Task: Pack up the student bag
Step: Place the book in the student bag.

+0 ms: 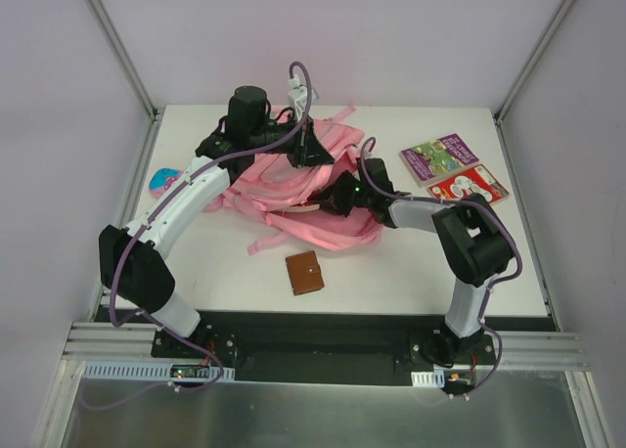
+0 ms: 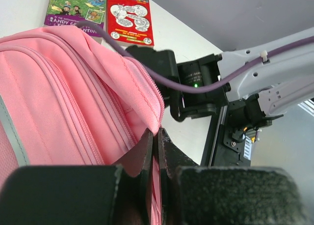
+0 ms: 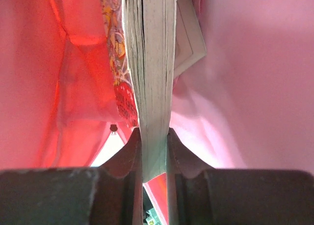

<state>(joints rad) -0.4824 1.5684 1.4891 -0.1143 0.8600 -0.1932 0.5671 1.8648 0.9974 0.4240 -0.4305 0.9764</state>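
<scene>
The right claw [image 3: 153, 154] is clamped on a book [image 3: 149, 63] inside the student bag [image 1: 328, 231], which lies at the centre of the desk [image 1: 411, 272]. The left claw [image 2: 156, 141] is closed on the bag's opening rim. Packing is judged partway done: a purple book [image 1: 439, 157] and a red book [image 1: 469, 186] at 2 o'clock and a wallet [image 1: 304, 272] at 6 o'clock lie outside.
</scene>
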